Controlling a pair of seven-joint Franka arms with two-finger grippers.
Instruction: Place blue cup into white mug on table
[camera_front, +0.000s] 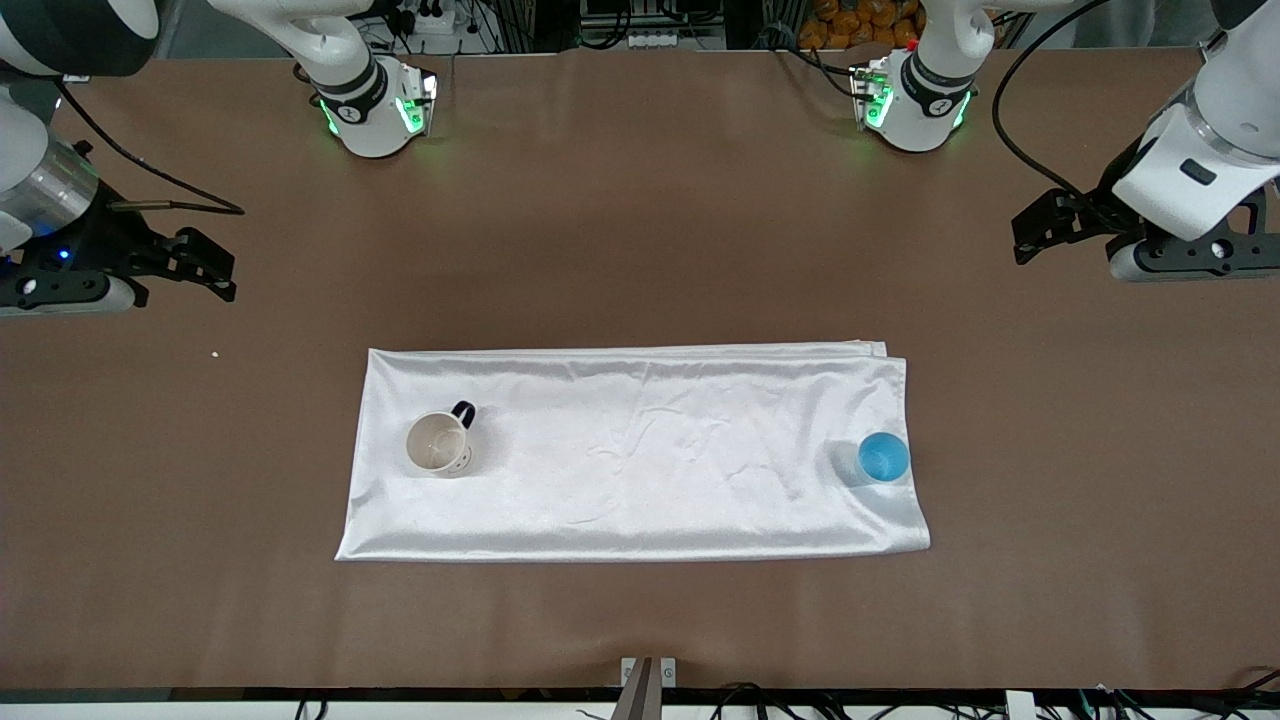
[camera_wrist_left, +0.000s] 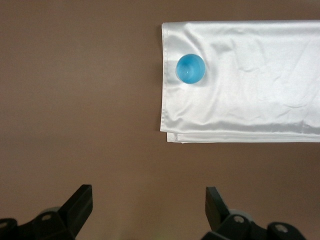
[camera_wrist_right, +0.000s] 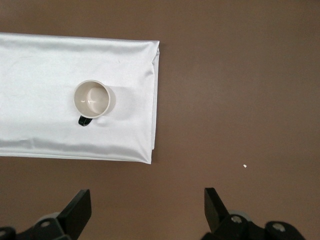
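Observation:
The blue cup stands upright on the white cloth's corner at the left arm's end; it also shows in the left wrist view. The white mug, upright and empty with a black handle, stands on the cloth toward the right arm's end, and shows in the right wrist view. My left gripper is open and empty over the bare brown table, off the cloth. My right gripper is open and empty over bare table at the right arm's end.
A white satin cloth lies flat across the middle of the table under both cups. A tiny white crumb lies on the table near the right gripper. The two arm bases stand at the table's edge farthest from the front camera.

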